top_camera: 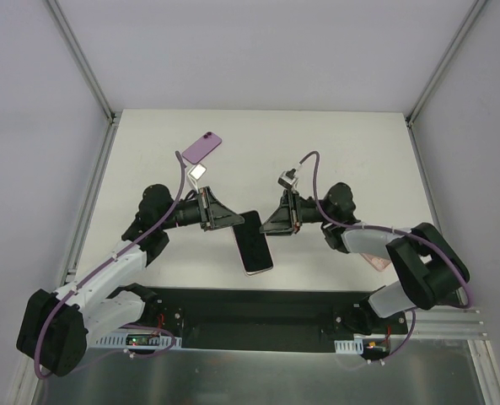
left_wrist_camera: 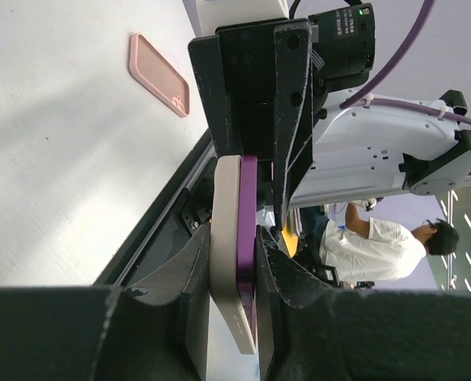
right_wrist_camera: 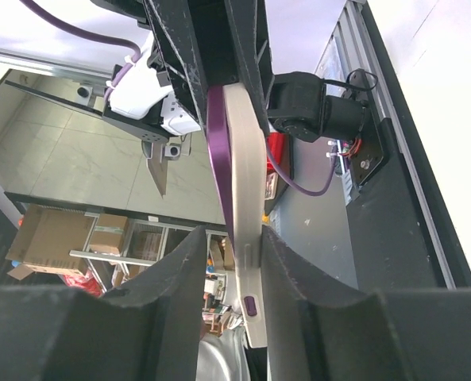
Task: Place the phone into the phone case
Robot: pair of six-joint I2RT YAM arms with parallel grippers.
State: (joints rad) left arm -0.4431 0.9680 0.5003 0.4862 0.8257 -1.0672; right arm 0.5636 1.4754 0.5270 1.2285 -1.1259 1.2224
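A purple phone (top_camera: 255, 245) with a dark screen is held tilted above the table, between both arms. In the left wrist view the purple phone (left_wrist_camera: 248, 206) lies pressed against a beige case (left_wrist_camera: 225, 206), and my left gripper (left_wrist_camera: 233, 238) is shut on the pair. My left gripper (top_camera: 235, 221) grips the phone's upper left edge. My right gripper (top_camera: 271, 226) straddles the upper right edge. In the right wrist view the gripper (right_wrist_camera: 231, 238) is open: one finger touches the beige case (right_wrist_camera: 243, 159), the other stands off the purple phone (right_wrist_camera: 216, 151).
A purple flat slab (top_camera: 201, 148), phone or case, lies at the back left of the white table (top_camera: 342, 152). A pink case (top_camera: 378, 262) lies under my right arm and shows in the left wrist view (left_wrist_camera: 160, 73). A black rail (top_camera: 258, 308) runs along the front.
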